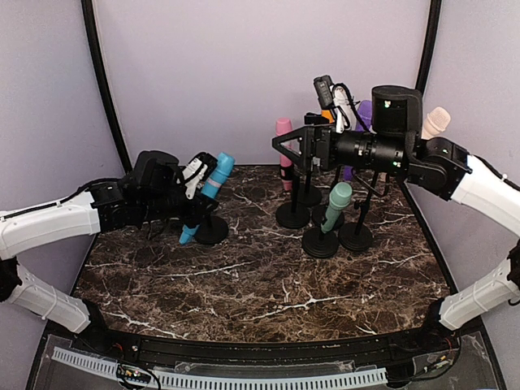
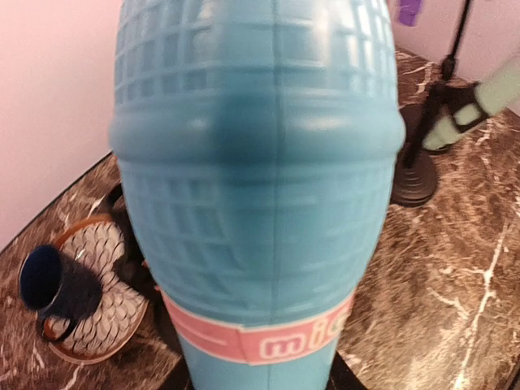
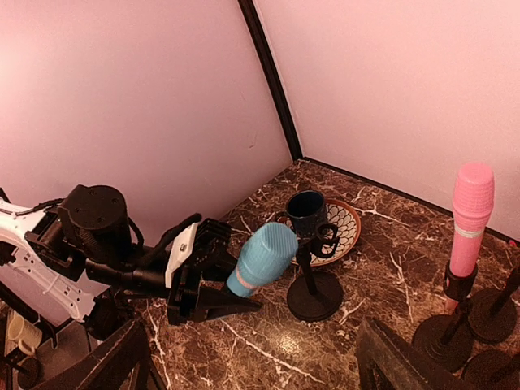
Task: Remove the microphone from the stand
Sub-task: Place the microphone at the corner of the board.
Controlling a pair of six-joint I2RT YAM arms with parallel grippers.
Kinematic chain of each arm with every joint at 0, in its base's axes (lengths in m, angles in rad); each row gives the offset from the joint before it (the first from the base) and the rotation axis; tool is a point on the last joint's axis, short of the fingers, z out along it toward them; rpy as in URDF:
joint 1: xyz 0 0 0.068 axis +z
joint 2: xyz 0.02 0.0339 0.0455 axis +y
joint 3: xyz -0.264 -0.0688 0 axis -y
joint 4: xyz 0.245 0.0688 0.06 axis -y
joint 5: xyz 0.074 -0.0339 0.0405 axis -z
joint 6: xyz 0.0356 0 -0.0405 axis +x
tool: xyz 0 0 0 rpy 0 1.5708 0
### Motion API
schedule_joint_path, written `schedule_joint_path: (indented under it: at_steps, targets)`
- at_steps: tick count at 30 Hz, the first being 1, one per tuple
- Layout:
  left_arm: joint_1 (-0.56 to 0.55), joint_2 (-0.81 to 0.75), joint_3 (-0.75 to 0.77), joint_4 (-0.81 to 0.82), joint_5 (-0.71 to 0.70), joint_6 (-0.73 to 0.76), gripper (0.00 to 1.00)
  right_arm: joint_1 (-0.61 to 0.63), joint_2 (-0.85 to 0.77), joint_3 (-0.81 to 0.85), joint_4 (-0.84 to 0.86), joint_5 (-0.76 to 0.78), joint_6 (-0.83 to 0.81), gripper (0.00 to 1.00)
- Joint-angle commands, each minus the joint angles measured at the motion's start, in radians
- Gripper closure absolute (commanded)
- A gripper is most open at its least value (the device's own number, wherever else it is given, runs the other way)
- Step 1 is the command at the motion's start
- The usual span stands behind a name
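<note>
Top external: shows the left arm stretched low from the left, forearm near level, left claw clamped across the tilted blue microphone; head up-right of the claw, tail down-left, stand base just right of it. Shows the right arm high and level, reaching leftward, right claw spread wide on nothing, pink microphone just behind.

Left wrist: filled by the blue mesh head straight ahead of the claw; fingertips just show at the bottom edge, either side of it.

Right wrist: catches own fingers far apart at the bottom, and well ahead the left claw pinching the blue handle beside the stand's pole; cannot tell whether seated in the clip.
</note>
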State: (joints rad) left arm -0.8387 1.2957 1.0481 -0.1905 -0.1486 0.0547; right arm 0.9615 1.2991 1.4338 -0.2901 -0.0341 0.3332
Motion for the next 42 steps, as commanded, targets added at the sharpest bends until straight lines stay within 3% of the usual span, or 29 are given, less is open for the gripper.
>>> schedule_joint_path:
  at_steps: [1, 11, 17, 25, 31, 37, 42]
  targets:
    - [0.145, -0.122, -0.079, -0.039, -0.02, -0.086, 0.93, -0.005, -0.039, -0.026, 0.054, 0.105, -0.005, 0.11]
    - [0.516, -0.238, -0.195, -0.236, 0.011, -0.212, 0.93, -0.026, -0.09, -0.1, 0.1, 0.14, 0.028, 0.11]
    - [0.681, -0.224, -0.28, -0.226, 0.085, -0.3, 0.93, -0.029, -0.087, -0.099, 0.088, 0.142, 0.031, 0.11]
    - [0.77, -0.053, -0.316, -0.204, 0.075, -0.364, 0.96, -0.03, -0.091, -0.115, 0.101, 0.139, 0.041, 0.11]
    - [0.776, 0.081, -0.341, -0.171, 0.076, -0.409, 0.97, -0.03, -0.119, -0.142, 0.101, 0.156, 0.051, 0.1]
    - [0.776, 0.162, -0.334, -0.146, 0.086, -0.42, 0.89, -0.03, -0.141, -0.16, 0.095, 0.17, 0.053, 0.1]
    - [0.777, 0.194, -0.322, -0.146, 0.095, -0.424, 0.77, -0.032, -0.152, -0.166, 0.092, 0.176, 0.055, 0.1]
